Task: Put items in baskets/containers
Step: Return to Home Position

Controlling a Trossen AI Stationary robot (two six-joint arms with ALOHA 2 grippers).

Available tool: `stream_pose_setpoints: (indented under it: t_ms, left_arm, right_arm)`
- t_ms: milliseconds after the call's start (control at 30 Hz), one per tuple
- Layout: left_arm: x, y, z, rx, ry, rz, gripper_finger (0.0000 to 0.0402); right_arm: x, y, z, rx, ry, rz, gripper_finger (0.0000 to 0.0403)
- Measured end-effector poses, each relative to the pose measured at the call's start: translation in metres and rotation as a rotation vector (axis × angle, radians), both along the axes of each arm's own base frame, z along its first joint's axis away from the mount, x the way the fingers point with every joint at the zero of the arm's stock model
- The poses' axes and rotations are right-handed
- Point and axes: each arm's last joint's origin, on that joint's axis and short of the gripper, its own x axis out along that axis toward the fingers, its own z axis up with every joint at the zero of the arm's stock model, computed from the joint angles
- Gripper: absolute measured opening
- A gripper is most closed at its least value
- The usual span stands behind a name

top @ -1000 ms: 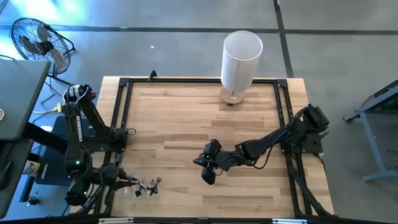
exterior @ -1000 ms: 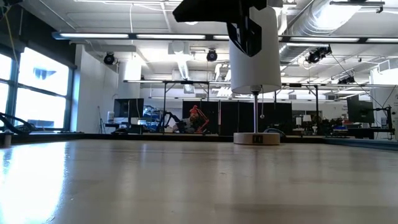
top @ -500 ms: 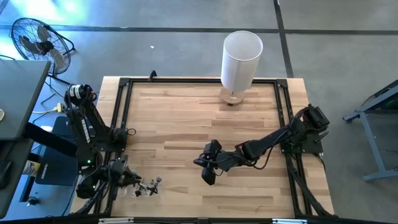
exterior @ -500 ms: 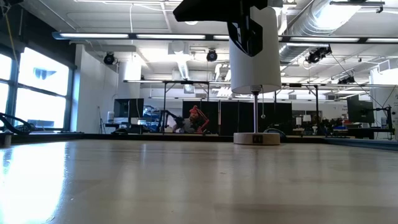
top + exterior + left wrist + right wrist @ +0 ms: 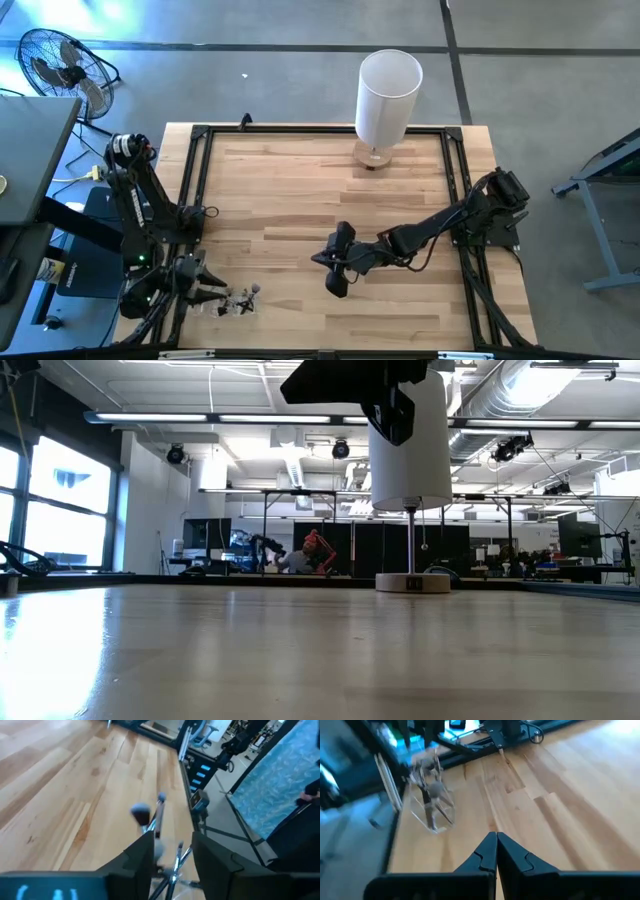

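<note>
Several thin brushes point(image 5: 159, 820) with tufted or metallic tips stand bunched in a small see-through container point(image 5: 439, 815) near the table's front left corner point(image 5: 238, 300). My left gripper point(image 5: 173, 842) is open at that container point(image 5: 207, 292), one finger on each side of the brush handles. My right gripper point(image 5: 496, 839) is shut and holds nothing. It hangs above the table's middle point(image 5: 335, 283), pointing toward the container, and in the low view it shows at the top point(image 5: 392, 412). My left gripper has its two fingers point(image 5: 145, 852) on either side of the brush handles point(image 5: 172, 870), coming nearly level from the table's left edge. I cannot tell whether either finger touches a handle or the container.
A tall white cylinder on a round foot point(image 5: 388, 95) stands at the table's far edge, right of the middle. A black frame rail point(image 5: 190, 190) runs along the table's sides. Bare wood point(image 5: 300, 190) lies between the two arms.
My left arm has sunk toward the table at the front left corner, and its fingers now stand wider apart than a second ago. The brushes and the container stay where they were. My right gripper has rolled a little about its own axis.
</note>
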Motion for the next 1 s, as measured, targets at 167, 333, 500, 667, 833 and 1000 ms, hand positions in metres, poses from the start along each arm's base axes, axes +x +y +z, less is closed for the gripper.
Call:
stream_pose_setpoints:
  t_ms: [167,333,500,667,833,1000]
  left_arm:
    - [0.0,0.004,0.029,0.075,-0.046,-0.021,0.0086]
    - [0.001,0.02,0.059,0.153,-0.094,-0.037,0.0013]
    - [0.026,0.036,0.071,0.128,-0.03,-0.098,0.0002]
    - [0.071,0.048,0.071,0.234,-0.001,-0.153,0.0001]
    - [0.111,0.076,0.069,0.273,0.016,-0.209,0.0001]
    - [0.145,0.114,0.067,0.324,0.0,-0.176,0.0]
  right_arm:
    - [0.0,-0.001,-0.001,-0.133,0.008,0.057,0.0001]
    - [0.001,-0.003,-0.001,-0.135,0.01,0.056,0.0001]
    - [-0.003,-0.007,-0.013,-0.122,0.051,0.05,0.0001]
    - [-0.019,-0.012,-0.039,-0.049,0.013,0.066,0.0001]
    - [-0.044,-0.032,-0.055,-0.01,-0.037,0.052,0.0]
    - [-0.077,-0.065,-0.052,0.012,-0.057,0.021,0.0]
